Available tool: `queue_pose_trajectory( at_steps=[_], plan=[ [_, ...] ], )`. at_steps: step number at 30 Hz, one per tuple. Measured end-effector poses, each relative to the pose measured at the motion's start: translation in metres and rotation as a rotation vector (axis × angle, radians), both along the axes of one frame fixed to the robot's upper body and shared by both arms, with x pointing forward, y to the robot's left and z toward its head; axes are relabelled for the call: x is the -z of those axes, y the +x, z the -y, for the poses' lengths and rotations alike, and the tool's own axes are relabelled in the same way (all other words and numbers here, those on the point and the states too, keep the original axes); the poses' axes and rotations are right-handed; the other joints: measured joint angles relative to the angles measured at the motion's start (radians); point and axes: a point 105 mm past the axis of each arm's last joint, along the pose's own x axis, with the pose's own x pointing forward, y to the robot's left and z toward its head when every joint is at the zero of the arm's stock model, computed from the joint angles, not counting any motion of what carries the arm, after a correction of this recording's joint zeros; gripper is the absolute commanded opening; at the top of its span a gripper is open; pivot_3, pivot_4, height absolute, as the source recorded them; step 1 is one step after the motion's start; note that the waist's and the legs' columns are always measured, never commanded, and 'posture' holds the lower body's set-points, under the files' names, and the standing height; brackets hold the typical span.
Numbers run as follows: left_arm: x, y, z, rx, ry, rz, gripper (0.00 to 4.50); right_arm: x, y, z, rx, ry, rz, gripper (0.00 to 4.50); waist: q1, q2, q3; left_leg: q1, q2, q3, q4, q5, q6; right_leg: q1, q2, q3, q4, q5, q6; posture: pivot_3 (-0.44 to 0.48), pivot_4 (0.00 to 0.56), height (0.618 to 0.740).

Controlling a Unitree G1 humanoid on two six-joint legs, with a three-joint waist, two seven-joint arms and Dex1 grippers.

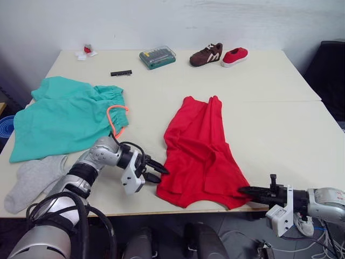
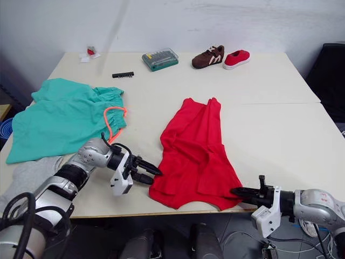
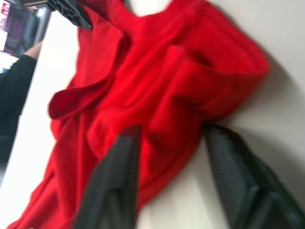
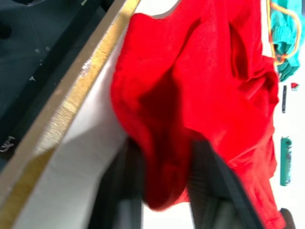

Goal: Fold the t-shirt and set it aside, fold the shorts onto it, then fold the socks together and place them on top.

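The red t-shirt point(image 1: 198, 148) lies crumpled in the middle of the table. My left gripper point(image 1: 163, 175) is open at the shirt's near left edge, and in the left wrist view its fingers point(image 3: 119, 162) straddle a fold of red cloth. At the near right corner my right gripper point(image 1: 242, 190) is nearly closed, level with the table edge, with the hem point(image 4: 157, 157) hanging between its fingers. Flat at the left lie the teal shorts point(image 1: 64, 116), their orange drawstring point(image 1: 116, 120) showing. The grey socks point(image 1: 32, 181) rest at the near left corner, beside my left arm.
Along the far edge stand a brown shoe point(image 1: 206, 54), a small red shoe point(image 1: 235, 56), a green bit case point(image 1: 157, 57), a black bit strip point(image 1: 121, 73) and a small red-and-white item point(image 1: 86, 52). The table's front edge point(image 4: 71, 109) runs just under my right gripper.
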Motion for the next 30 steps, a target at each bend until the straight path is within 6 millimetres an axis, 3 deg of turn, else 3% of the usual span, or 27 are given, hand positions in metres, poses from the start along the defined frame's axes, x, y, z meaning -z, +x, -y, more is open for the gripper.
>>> queue_pose_trajectory(
  at_steps=[3, 10, 14, 19, 26, 30],
  plan=[
    [0.001, 0.0, -0.006, -0.018, 0.04, -0.035, 0.05, -0.003, 0.001, 0.002, 0.04, 0.023, -0.009, 0.0, 0.003, 0.001, 0.001, -0.001, 0.0, 0.0, 0.0, 0.0, 0.0, -0.002, 0.0, 0.0, 0.0, 0.0, 0.0, 0.0, 0.15, 0.74],
    [-0.002, -0.012, -0.027, -0.094, 0.135, -0.27, 0.05, -0.036, 0.0, -0.014, 0.191, 0.211, -0.127, 0.0, 0.003, 0.006, 0.003, -0.004, 0.0, 0.0, 0.0, 0.0, 0.0, -0.005, 0.0, 0.001, 0.002, -0.001, -0.001, 0.0, 0.15, 0.74],
    [-0.012, -0.024, -0.038, -0.185, 0.108, -0.446, 0.05, -0.051, -0.029, -0.038, 0.245, 0.289, -0.469, 0.0, 0.007, 0.007, 0.005, -0.005, 0.0, -0.003, 0.0, 0.0, 0.001, -0.004, 0.0, 0.0, 0.001, -0.001, -0.001, 0.0, 0.15, 0.74],
    [-0.022, -0.034, -0.03, -0.197, 0.064, -0.547, 0.05, -0.064, -0.055, -0.056, 0.262, 0.353, -0.763, 0.0, 0.032, 0.007, 0.004, -0.006, -0.001, -0.003, 0.001, -0.001, 0.003, -0.003, -0.001, 0.0, -0.001, -0.001, 0.0, 0.0, 0.15, 0.74],
    [-0.021, -0.052, -0.031, -0.226, 0.075, -0.685, 0.05, -0.072, -0.082, -0.063, 0.285, 0.366, -1.042, 0.0, 0.049, 0.007, 0.005, -0.007, -0.001, -0.003, 0.0, -0.002, 0.003, -0.004, -0.001, 0.0, -0.004, -0.001, 0.0, 0.0, 0.15, 0.74],
    [-0.024, -0.067, -0.042, -0.266, 0.114, -0.785, 0.05, -0.074, -0.093, -0.064, 0.288, 0.376, -1.166, 0.0, 0.05, 0.007, 0.005, -0.007, 0.0, -0.003, -0.001, -0.002, 0.002, -0.005, -0.001, 0.0, -0.004, -0.001, 0.0, 0.0, 0.15, 0.74]
  ],
)
